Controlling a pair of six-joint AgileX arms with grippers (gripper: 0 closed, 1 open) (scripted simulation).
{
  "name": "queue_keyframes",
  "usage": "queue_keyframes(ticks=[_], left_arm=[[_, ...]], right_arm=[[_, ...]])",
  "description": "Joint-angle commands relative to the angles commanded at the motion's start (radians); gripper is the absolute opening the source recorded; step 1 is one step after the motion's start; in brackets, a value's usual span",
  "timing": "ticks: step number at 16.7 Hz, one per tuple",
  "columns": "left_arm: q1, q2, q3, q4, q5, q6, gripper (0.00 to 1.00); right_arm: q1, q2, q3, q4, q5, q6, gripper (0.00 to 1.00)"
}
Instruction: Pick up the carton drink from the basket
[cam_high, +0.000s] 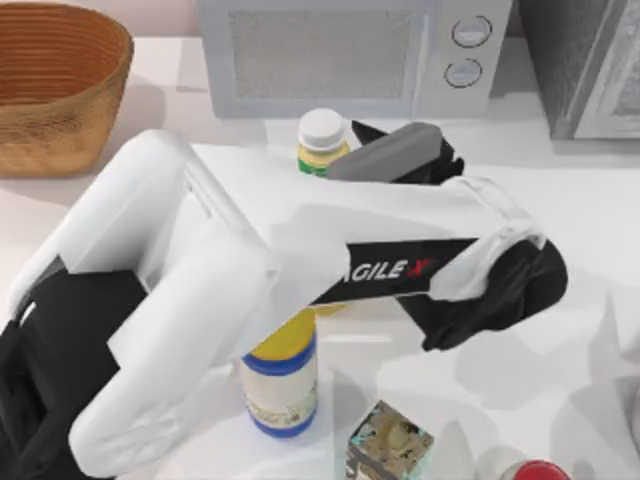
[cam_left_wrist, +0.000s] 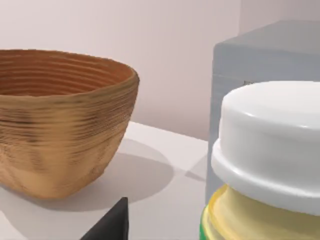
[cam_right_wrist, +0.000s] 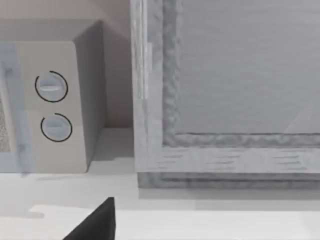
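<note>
A: Position of the carton drink (cam_high: 322, 138)?

B: Upright on the white desk (cam_high: 580, 200), just in front of the microwave (cam_high: 330, 55). White screw cap on top, green band under it. It stands outside the basket (cam_high: 55, 85), which sits well apart at the desk's far left corner. In the left wrist view the cap of the carton drink (cam_left_wrist: 272, 145) is very near the camera, with the basket (cam_left_wrist: 60, 120) behind it to one side.

A: Left arm?

B: Reaches across the middle of the desk. The left tool (cam_high: 395, 150) lies just beside the carton drink, on its right side. One dark fingertip (cam_left_wrist: 112, 222) shows in the wrist view. I cannot tell whether the fingers are parted or clenched, or whether they touch the carton.

A: Right arm?

B: Its wrist camera faces the microwave dials (cam_right_wrist: 52, 107) and a grey cabinet (cam_right_wrist: 225, 90). One dark fingertip (cam_right_wrist: 97, 222) shows; state cannot be told.

A: Other items?

B: A yellow-lidded jar with a blue band (cam_high: 282, 385) near the front edge, partly under the left arm, and a small patterned box (cam_high: 390, 440) beside it.
</note>
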Motion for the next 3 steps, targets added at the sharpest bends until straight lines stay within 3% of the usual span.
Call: queue_keyframes(ticks=[3], left_arm=[[0.0, 0.0, 0.0, 0.0, 0.0, 0.0, 1.0]], right_arm=[[0.0, 0.0, 0.0, 0.0, 0.0, 0.0, 1.0]])
